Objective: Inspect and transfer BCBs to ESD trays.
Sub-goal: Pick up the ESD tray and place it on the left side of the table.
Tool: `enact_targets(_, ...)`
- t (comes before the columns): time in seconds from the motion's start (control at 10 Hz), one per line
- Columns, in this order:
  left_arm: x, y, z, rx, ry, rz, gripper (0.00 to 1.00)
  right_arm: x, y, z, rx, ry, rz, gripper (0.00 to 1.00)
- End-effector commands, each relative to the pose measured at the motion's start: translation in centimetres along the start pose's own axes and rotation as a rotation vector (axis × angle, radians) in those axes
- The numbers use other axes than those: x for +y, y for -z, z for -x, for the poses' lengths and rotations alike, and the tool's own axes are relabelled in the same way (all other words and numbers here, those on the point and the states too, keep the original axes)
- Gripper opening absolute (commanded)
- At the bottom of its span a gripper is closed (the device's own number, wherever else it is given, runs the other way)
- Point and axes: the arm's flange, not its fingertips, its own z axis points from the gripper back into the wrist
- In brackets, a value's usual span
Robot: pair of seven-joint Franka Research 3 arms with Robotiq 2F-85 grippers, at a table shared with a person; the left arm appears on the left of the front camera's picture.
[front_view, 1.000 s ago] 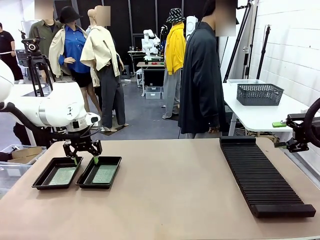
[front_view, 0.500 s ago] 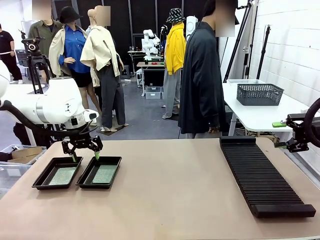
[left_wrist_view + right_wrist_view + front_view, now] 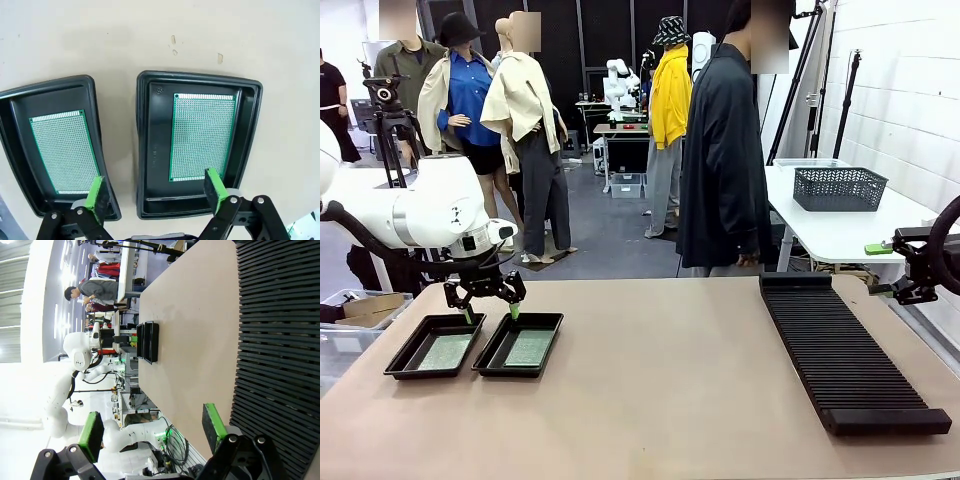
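Front view, tan table, white brick wall

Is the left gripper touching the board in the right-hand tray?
Apart. In the front view the left gripper hangs open above the tray, clear of the board.

Glossy black plastic ESD trays hold matt speckled BCBs on a smooth table.

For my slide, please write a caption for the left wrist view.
Open left gripper above two shallow black plastic trays, each holding one green circuit board.
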Motion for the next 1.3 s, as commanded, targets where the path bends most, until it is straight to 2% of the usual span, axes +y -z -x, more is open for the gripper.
enact_targets(0.0,0.07,-0.01,-0.01,-0.001,0.001,-0.003,1.0,0.12,0.24,0.42,-0.004,0.0,0.007,1.0)
enact_targets(1.2,0.07,-0.01,-0.01,-0.001,0.001,-0.003,1.0,0.12,0.24,0.42,-0.004,0.0,0.007,1.0)
